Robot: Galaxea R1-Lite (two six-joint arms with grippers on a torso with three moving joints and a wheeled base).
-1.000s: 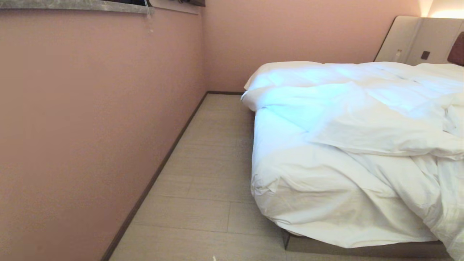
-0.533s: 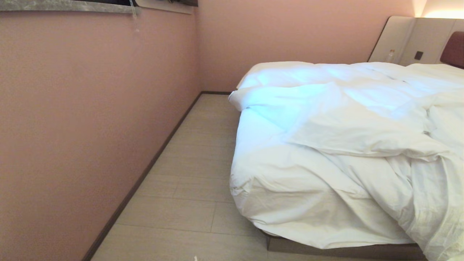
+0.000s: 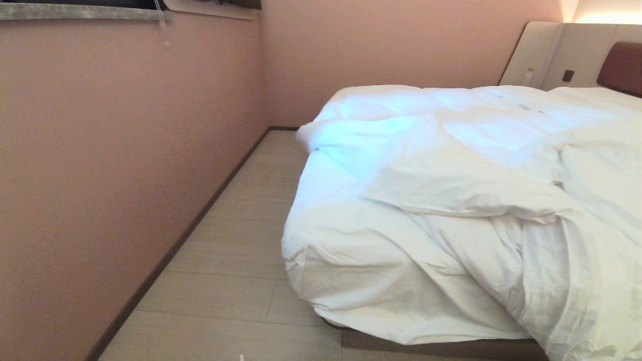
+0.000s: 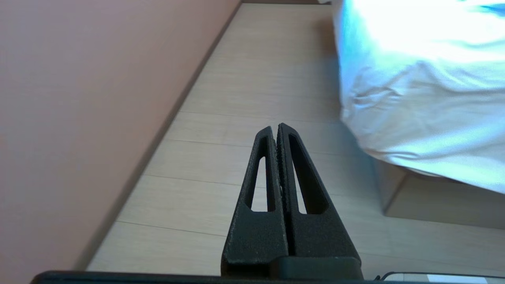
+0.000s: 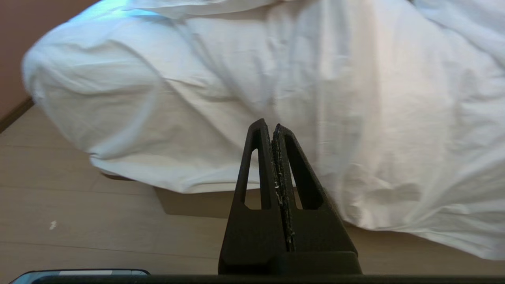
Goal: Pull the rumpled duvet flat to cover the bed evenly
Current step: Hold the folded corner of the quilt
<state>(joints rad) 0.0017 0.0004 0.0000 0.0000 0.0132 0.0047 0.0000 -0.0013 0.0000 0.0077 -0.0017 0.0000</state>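
One duvet [image 3: 451, 200] lies in a bunched heap on one bed [image 3: 441, 348] — it is folded back on itself and droops over the near corner, not flat at all. Two claws move level over the floor [image 3: 235, 250], both clenched tight on nothing. The left claw [image 4: 277, 130] points along the strip of floor between the wall [image 3: 110, 150] and the bed, so the duvet is off to its right side. The right claw [image 5: 272, 128] points straight at the hanging duvet, still some way short of the cloth (it looks like the nearer one to me). The bed's long way runs from this near corner up to the headboard [image 3: 622, 65] at the far right. I think the duvet must be tugged along that line and sideways too.
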